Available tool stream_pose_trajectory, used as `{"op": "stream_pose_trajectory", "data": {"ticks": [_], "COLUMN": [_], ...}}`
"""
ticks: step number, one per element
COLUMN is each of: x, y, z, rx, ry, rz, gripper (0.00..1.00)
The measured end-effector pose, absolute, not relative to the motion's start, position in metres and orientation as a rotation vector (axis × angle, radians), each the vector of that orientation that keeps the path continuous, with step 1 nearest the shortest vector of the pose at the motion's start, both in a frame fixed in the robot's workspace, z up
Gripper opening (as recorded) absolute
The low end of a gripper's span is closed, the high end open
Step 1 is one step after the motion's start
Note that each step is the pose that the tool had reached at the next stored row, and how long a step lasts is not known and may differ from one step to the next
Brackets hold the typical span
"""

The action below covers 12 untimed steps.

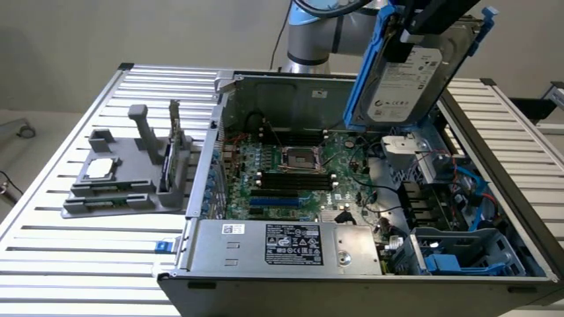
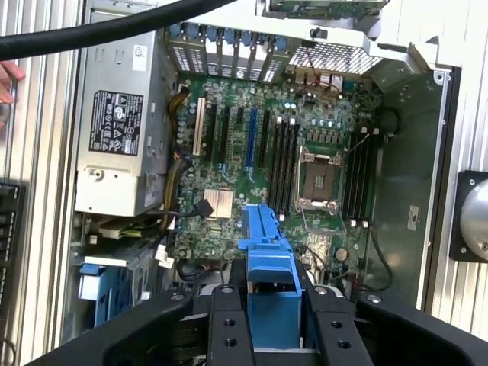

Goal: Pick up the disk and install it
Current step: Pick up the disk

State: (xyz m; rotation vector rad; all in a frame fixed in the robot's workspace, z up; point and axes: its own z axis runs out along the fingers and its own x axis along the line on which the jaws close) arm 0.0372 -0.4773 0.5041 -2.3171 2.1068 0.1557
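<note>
Hand (image 2: 274, 309) around disk (image 1: 407, 76) (above open case (image 1: 291, 96))

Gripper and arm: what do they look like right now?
The gripper has matte black, blocky fingers dotted with round screw holes. The arm is a smooth silver-grey cylinder, with a thick black cable looping beside it.

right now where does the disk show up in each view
Exterior view: the disk hangs upright, high at the exterior view's right, above the open computer case, clamped by the gripper.
Wrist view: the disk shows its blue carrier, held in the gripper, above the motherboard.
Shared landmark: the CPU socket.
</note>
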Motion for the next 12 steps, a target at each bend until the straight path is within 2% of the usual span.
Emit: {"op": "stream_pose_trajectory", "data": {"ticks": [12], "x": [0.058], "y": [-0.502], "z": [0.503], "rx": [-2.298], "ry": [2.086], "rz": [0.118], "gripper": [0.33]}}
